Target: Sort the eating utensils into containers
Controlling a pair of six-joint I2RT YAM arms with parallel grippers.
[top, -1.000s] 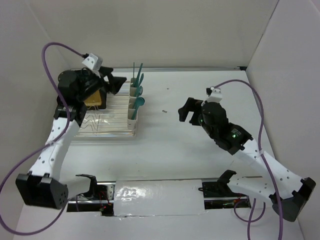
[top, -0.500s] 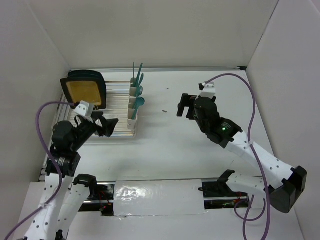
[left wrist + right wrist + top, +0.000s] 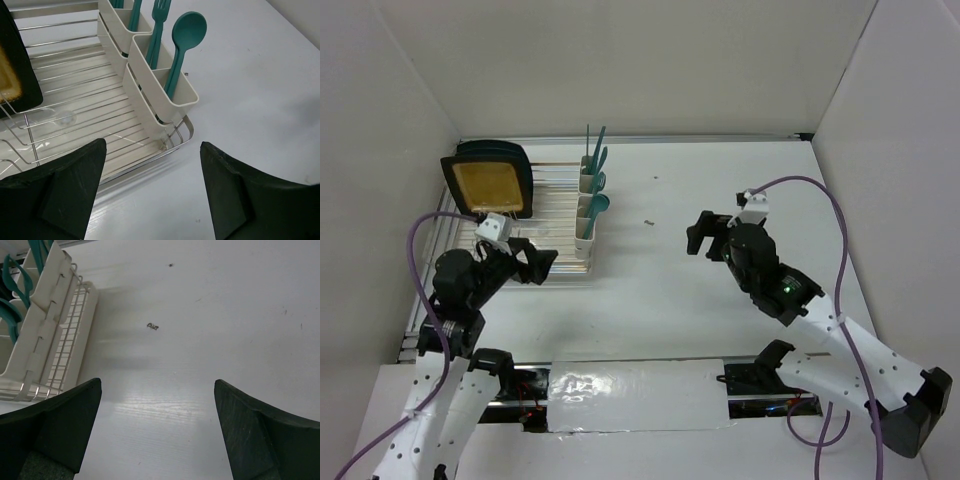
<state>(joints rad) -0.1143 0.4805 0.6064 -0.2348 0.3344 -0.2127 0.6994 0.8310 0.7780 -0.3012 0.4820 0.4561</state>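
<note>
The teal eating utensils stand upright in the cream-white containers on the right side of the wire rack. The left wrist view shows a round-bowled spoon and a fork in the compartments. My left gripper hovers open and empty off the rack's near right corner, below the containers. My right gripper hangs open and empty over bare table to their right. The right wrist view catches the containers and teal handles at its left edge.
A wire dish rack holds a tan-and-black board leaning at its back left. A tiny dark speck lies on the white table between the containers and my right gripper. White walls enclose the table on three sides.
My left arm has pulled back from beside the top of the containers to the rack's near edge, uncovering the board. The right gripper shifted slightly right and nearer. Both stayed open.
</note>
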